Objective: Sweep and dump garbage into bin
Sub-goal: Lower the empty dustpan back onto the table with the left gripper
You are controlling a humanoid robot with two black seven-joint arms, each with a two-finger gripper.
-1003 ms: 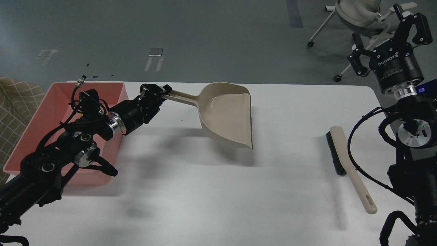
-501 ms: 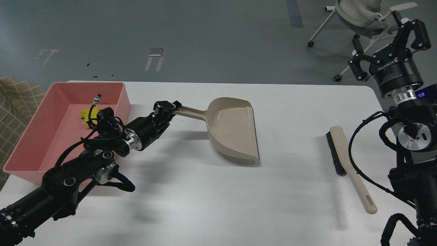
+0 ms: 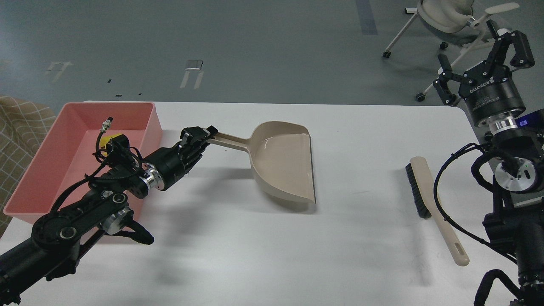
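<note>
The left arm comes in from about eight o'clock, low and stretched out, its forearm and silver-ringed wrist running toward two o'clock, and the left gripper (image 3: 203,135) at the far end has its fingers clamped together on a thin handle. The right arm stands at the three o'clock edge, rising almost straight up through looped black cables to a thick cylindrical wrist. On top, the right gripper (image 3: 482,63) points toward twelve o'clock with its two fingers spread wide apart, holding nothing and well up off the surface.
</note>
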